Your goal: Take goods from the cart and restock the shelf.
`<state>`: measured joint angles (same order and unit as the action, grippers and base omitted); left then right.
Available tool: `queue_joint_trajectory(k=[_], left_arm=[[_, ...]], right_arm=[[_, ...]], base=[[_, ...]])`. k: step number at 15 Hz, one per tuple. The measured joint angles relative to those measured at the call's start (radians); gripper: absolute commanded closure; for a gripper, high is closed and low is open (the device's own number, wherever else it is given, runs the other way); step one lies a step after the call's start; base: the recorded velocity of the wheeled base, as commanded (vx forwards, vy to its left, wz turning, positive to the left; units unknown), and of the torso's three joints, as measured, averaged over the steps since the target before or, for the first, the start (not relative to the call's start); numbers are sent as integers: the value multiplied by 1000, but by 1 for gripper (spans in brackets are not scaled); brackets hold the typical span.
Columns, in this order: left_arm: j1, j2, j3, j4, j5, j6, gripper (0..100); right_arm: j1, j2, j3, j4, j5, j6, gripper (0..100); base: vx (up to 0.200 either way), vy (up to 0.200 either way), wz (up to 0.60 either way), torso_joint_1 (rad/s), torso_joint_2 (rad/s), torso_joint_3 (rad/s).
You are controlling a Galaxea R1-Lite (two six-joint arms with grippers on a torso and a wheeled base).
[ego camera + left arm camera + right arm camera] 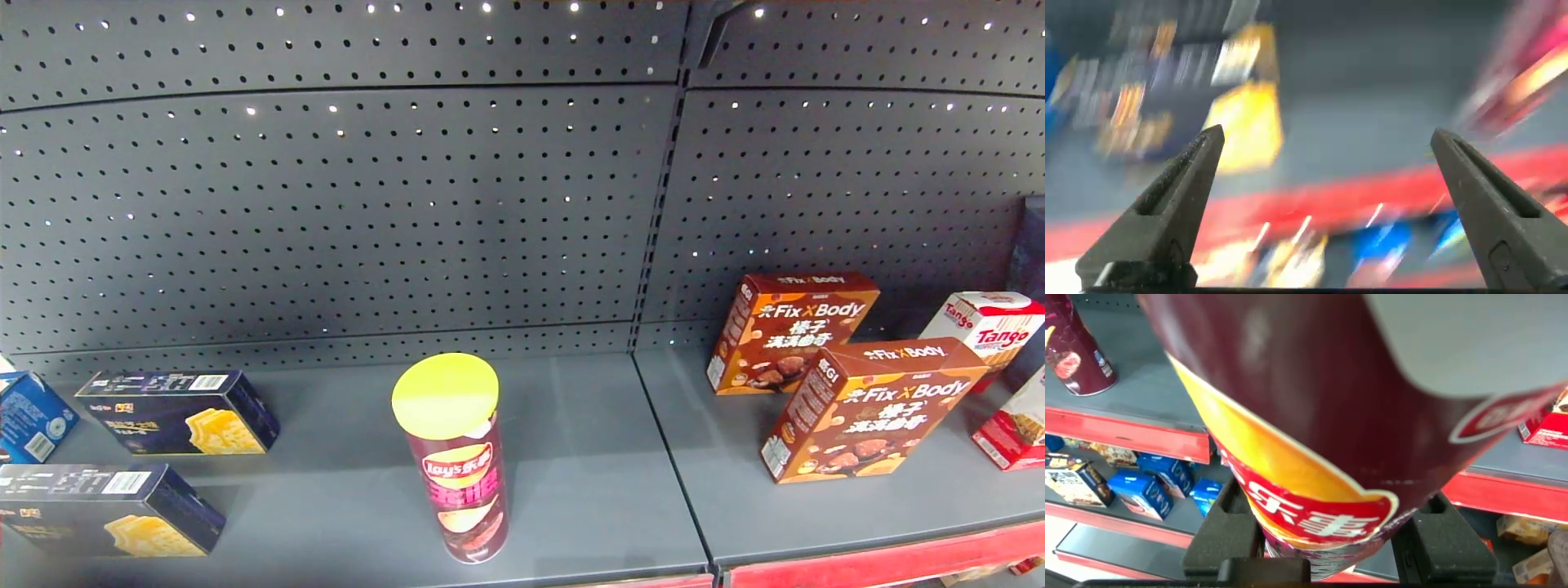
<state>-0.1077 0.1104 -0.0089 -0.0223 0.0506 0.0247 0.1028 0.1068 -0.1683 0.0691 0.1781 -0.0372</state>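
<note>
Maroon and yellow, a chip can (1315,416) is pinched firmly in the right pincer (1331,543), held out in front of the shelf (588,457). The left pincer (1327,208) is spread wide with nothing in it. A matching can (457,465) is stood upright on the shelf, between dark blue boxes (184,412) and brown boxes (865,408). Placing is judged to be the step in hand. Next, the held can would need to be set upright near its twin and released.

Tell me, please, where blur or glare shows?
Left wrist view: the background is motion-smeared behind the open left gripper. Right wrist view: the maroon cylindrical crisp can in the right gripper looks soft. Head view: sharp, light glints through the grey pegboard.
</note>
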Motion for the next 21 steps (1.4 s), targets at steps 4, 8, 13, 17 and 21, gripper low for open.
queue_joint_trajectory(k=[4, 8, 13, 17, 21], left_arm=[[0, -15, 9, 15, 9, 7, 0], [-1, -17, 9, 23, -36, -27, 0], [-1, -17, 9, 22, -39, -25, 0], [-1, -16, 9, 22, -40, -25, 0], [-1, -16, 9, 22, -40, -25, 0]], right_arm=[[2, 2, -5, -1, 3, 0, 100], [42, 28, -53, -3, 31, -1, 100], [106, 200, -175, -79, 33, -5, 100], [196, 473, -344, -194, 31, 16, 100], [425, 652, -405, -281, 28, 47, 100]], base=[[0, 0, 0, 0, 0, 0], [0, 0, 0, 0, 0, 0], [0, 0, 0, 0, 0, 0], [0, 0, 0, 0, 0, 0], [0, 0, 0, 0, 0, 0]])
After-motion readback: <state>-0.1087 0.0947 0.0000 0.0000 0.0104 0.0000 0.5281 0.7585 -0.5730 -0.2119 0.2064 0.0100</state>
